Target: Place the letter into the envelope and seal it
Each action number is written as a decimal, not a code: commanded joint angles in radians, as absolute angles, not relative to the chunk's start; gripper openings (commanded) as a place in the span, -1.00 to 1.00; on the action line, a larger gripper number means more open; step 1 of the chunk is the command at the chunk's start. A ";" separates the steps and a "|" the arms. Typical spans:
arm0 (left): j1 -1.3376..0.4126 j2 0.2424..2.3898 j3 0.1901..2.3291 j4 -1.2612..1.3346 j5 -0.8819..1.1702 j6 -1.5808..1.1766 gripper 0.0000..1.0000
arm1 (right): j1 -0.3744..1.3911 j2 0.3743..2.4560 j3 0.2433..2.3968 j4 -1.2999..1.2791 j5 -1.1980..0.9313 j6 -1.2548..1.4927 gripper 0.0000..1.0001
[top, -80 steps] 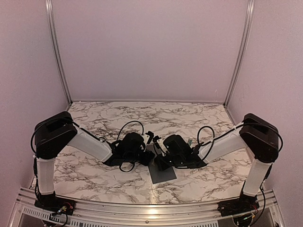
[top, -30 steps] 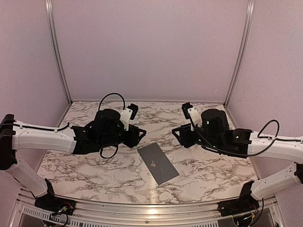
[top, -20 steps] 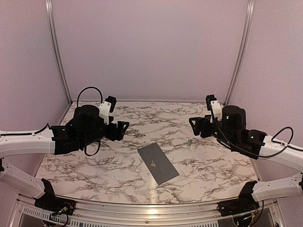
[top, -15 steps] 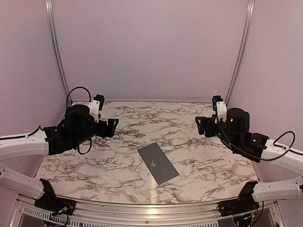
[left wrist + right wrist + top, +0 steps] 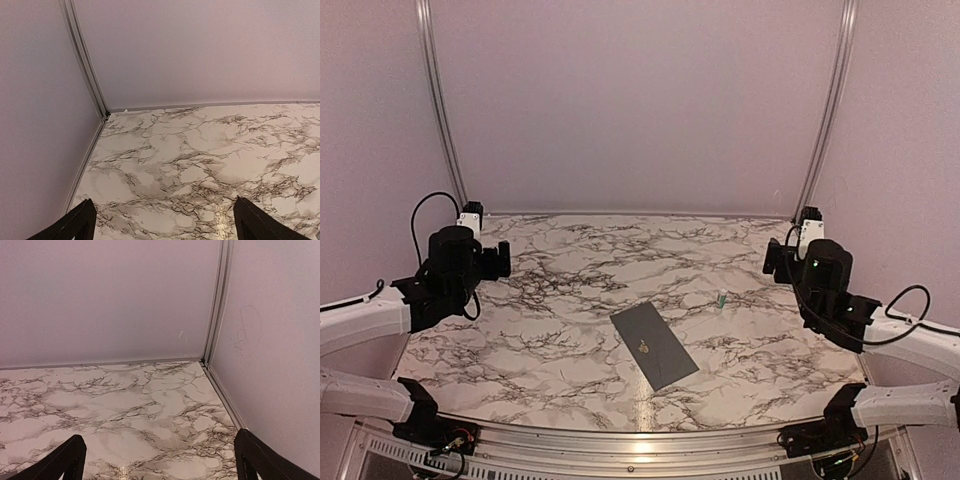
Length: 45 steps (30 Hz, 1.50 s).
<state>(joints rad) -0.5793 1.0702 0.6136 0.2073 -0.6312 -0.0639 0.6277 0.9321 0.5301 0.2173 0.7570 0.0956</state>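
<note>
The dark grey envelope (image 5: 654,346) lies flat near the table's middle front, with a small pale mark on its upper face. The letter is out of view. My left gripper (image 5: 498,261) hangs at the far left, well away from the envelope. In the left wrist view the left gripper (image 5: 162,210) is open, with only marble between its fingers. My right gripper (image 5: 776,259) hangs at the far right, also clear of the envelope. The right wrist view shows the right gripper (image 5: 160,440) open and empty, facing the back right corner.
A small white-and-green tube (image 5: 719,299) stands on the marble table (image 5: 570,300), right of the envelope. Pale walls with metal corner posts (image 5: 438,110) close in the back and both sides.
Both arms have swung away from the middle to the outer sides of the table. Their jaws have spread wider. The envelope has turned a little.
</note>
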 commanded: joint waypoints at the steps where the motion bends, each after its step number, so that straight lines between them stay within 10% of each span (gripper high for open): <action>1: -0.474 1.052 0.534 0.363 -0.733 -0.014 0.98 | 0.559 0.969 0.485 0.369 0.964 0.029 0.97; 10: -0.341 1.097 0.316 0.774 -0.623 0.091 0.98 | 0.279 1.043 0.447 0.375 0.819 0.123 0.97; 32: -0.128 1.484 0.316 1.098 -0.354 0.043 0.90 | 0.115 1.537 0.118 1.571 0.488 -0.075 0.97; 45: -0.050 1.519 0.263 1.208 -0.260 -0.036 0.95 | 0.115 1.618 0.210 1.453 0.428 -0.091 0.97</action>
<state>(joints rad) -0.0666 1.4921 0.2958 1.0779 -0.3016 -0.0017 0.1181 1.6188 0.1753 1.4815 0.4271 -0.0948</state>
